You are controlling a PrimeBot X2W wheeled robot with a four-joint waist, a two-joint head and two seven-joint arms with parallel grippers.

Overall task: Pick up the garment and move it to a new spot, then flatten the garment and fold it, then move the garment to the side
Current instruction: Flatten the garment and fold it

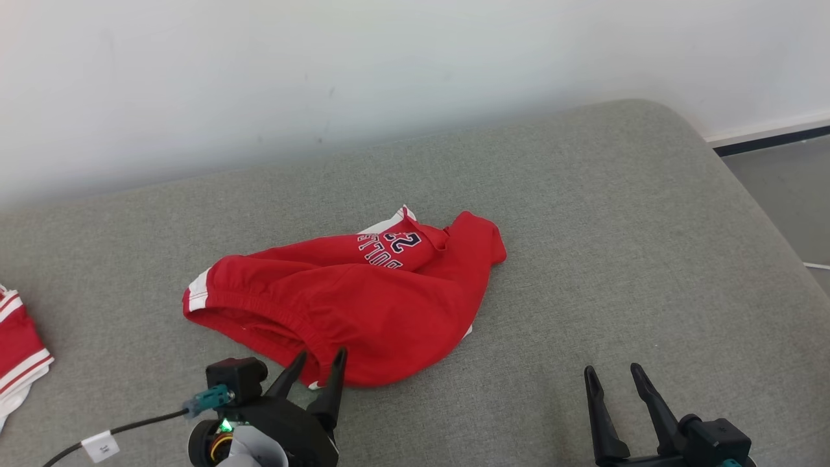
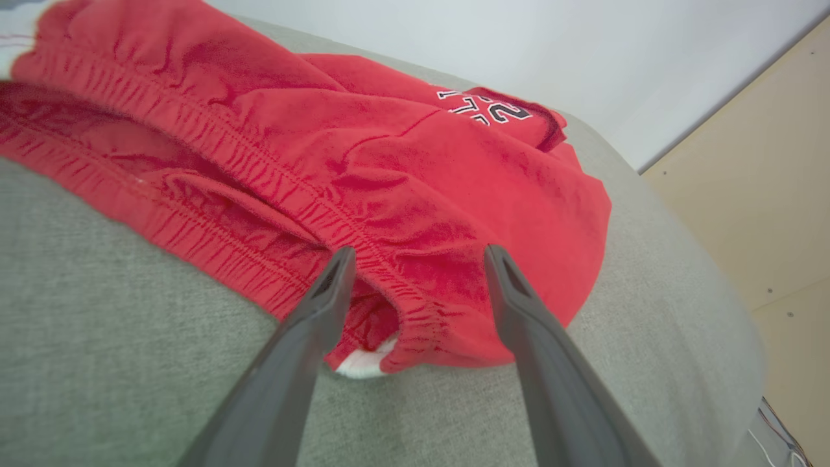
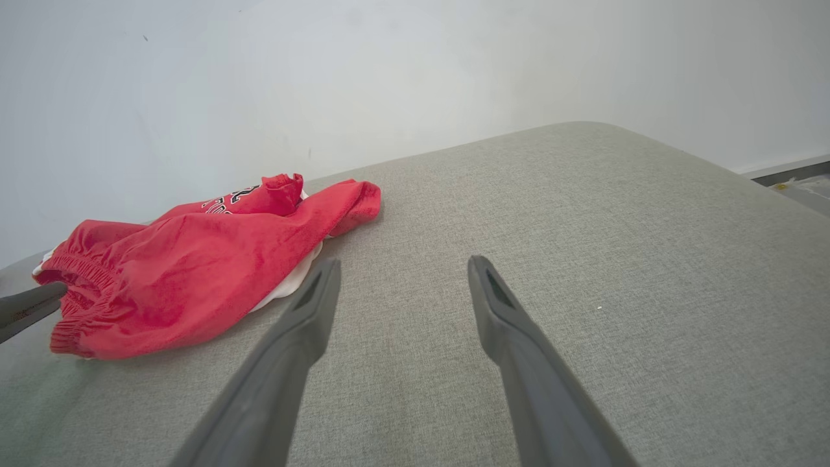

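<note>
Your left end effector [image 1: 322, 354] has its fingers spread, tips at the near elastic waistband of the crumpled red garment [image 1: 363, 305]. The garment lies in the middle of the grey padded bench [image 1: 616, 246]. Your right end effector [image 1: 612, 368] is likewise spread, over bare bench, well apart from the garment.

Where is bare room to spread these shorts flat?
Widest free patch: grey pad right of the red shorts, from the right claw to the wall. A narrower strip runs between shorts and wall. Crowded: the left, with the left claw at the waistband and a second red garment at the edge.
</note>
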